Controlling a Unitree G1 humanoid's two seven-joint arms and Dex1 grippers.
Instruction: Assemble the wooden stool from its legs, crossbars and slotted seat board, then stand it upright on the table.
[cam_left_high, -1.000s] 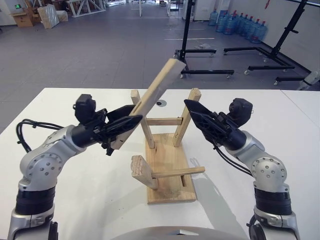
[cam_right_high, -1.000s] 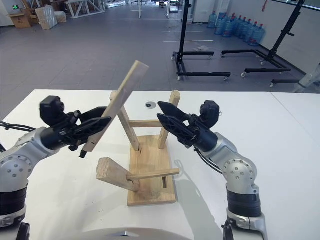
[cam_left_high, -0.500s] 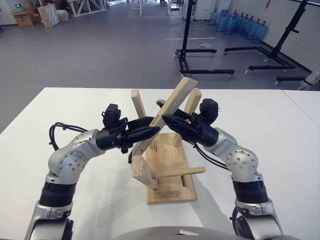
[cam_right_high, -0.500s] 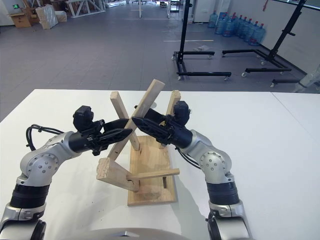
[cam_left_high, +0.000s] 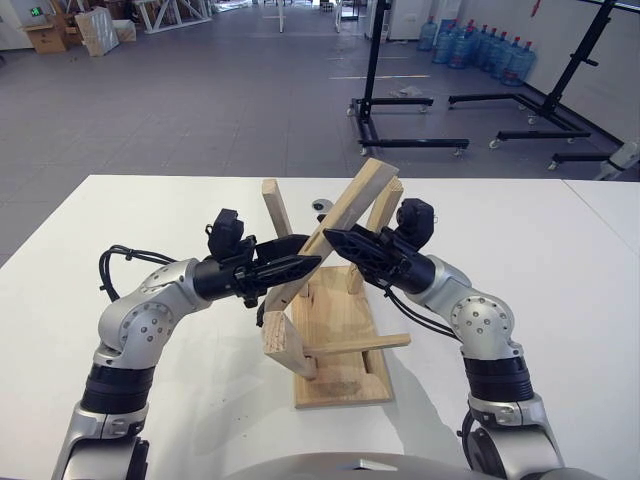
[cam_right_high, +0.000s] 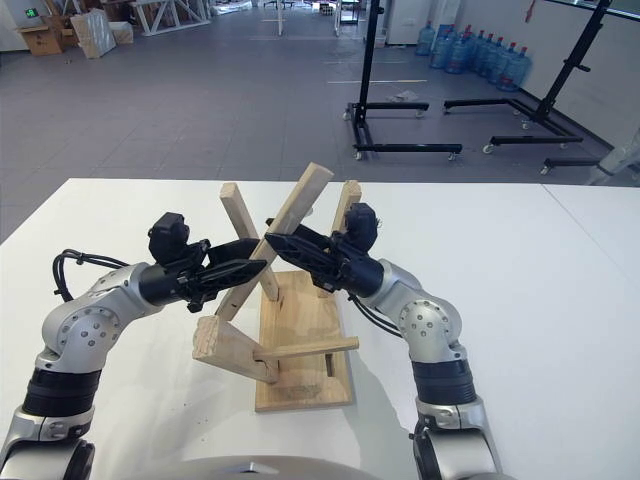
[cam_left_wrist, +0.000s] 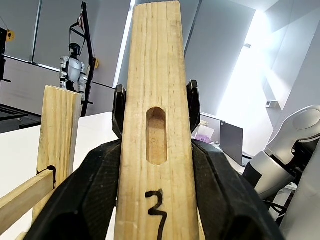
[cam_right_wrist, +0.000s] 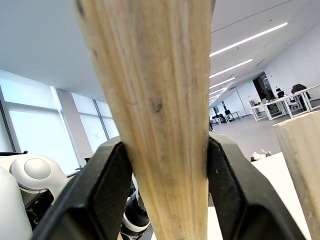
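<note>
Loose slotted leg (cam_left_high: 350, 206): gripped tilted by left claw (cam_left_high: 305, 258) and right claw (cam_left_high: 336, 240) above seat board (cam_left_high: 345, 380). Step: leg fitting. Next: mortise probably to be aligned with crossbar (cam_left_high: 358, 345).

Left gripper (cam_left_high: 300, 266) and right gripper (cam_left_high: 340, 243) meet nearly tip to tip, each clamped on the held leg (cam_left_high: 352, 203). There is no passage between them.

Just beyond the left gripper stands the far-left leg (cam_left_high: 271, 203), and just beyond the right gripper the far-right leg (cam_left_high: 386, 203). Both block travel away from the robot.

Below the grippers lies the board (cam_left_high: 340, 310). The near leg (cam_left_high: 283, 340) and its crossbar (cam_left_high: 360, 345) rise from it and obstruct a straight descent.

Outward of each gripper the table (cam_left_high: 560, 280) lies open. Overhead is open apart from the held leg's upper end.
</note>
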